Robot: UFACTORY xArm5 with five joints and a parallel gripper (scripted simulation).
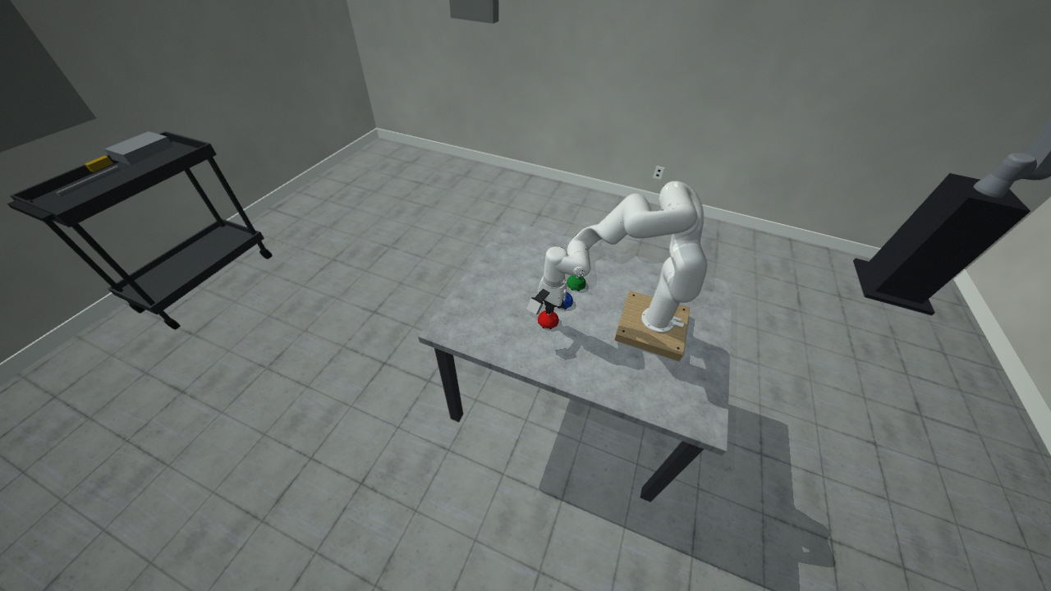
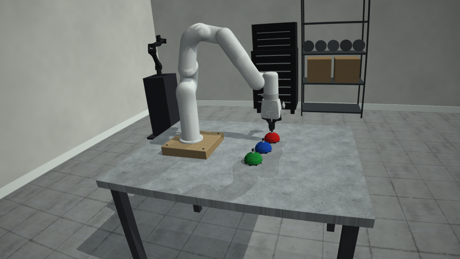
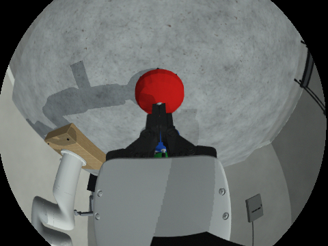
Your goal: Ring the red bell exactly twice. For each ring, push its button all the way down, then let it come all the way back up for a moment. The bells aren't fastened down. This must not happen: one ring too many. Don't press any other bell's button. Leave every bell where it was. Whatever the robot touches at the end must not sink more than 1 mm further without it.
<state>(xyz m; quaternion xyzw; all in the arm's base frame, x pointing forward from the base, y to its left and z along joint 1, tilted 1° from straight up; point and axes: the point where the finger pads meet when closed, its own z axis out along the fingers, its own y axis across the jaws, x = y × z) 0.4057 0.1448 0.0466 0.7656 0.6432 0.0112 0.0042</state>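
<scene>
The red bell point(image 1: 547, 319) point(image 2: 272, 137) point(image 3: 160, 89) is a small red dome on the grey table point(image 1: 484, 330) point(image 2: 305, 173) point(image 3: 182, 18), at the end of a row of three bells. My gripper point(image 1: 545, 306) point(image 2: 272, 128) point(image 3: 159, 112) is shut and empty. It points straight down over the red bell, its tips at the bell's top centre, where they hide the button. The blue bell point(image 1: 567, 300) point(image 2: 263, 147) stands beside the red one, and the green bell point(image 1: 576, 281) point(image 2: 253, 158) beyond it.
The arm's wooden base block point(image 1: 653, 334) point(image 2: 193, 146) point(image 3: 75, 146) sits on the table, on the side of the bells away from the table's left edge. A black cart point(image 1: 117, 213) stands on the floor far left. Shelving with boxes point(image 2: 332, 69) stands behind the table.
</scene>
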